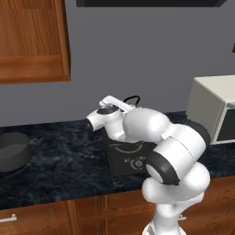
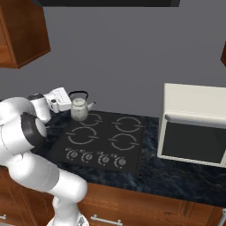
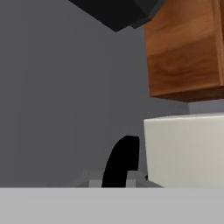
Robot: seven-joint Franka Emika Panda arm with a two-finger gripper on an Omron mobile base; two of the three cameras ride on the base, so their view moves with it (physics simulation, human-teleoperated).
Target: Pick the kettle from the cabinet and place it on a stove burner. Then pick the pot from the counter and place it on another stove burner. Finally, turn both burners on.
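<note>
From the left base view, the white arm bends forward over the desk (image 1: 64, 156), its hand reaching toward the back of the black cooktop (image 1: 126, 158), where the black arch of the kettle (image 1: 132, 99) handle peeks just above the hand; the pot (image 1: 13, 151) sits well apart at the far left of the desk, under the wooden cabinet (image 1: 32, 41). From the right base view things are plainer: the kettle (image 2: 80, 109) stands upright at the rear left burner (image 2: 92, 119), at the cooktop's back left corner, and the gripper (image 2: 66, 102) is level with the kettle's handle on its left side, right up against it. The other three ring burners lie bare, the row of knobs (image 2: 93, 156) runs along the front edge, and a pale microwave (image 2: 194, 126) stands to the right. In the hand view the black handle (image 3: 122, 162) curves up right in front of the camera, with the microwave's pale box (image 3: 186, 151) behind it. The jaws are only partly closed, and I judge they are clamped on the handle, though the contact itself is hidden. The risk I see is in the release: if the kettle is not fully settled, or sits off the ring toward the edge, letting go could tip it, and pulling the hand back sideways could snag the arch and drag the kettle off the burner.
</note>
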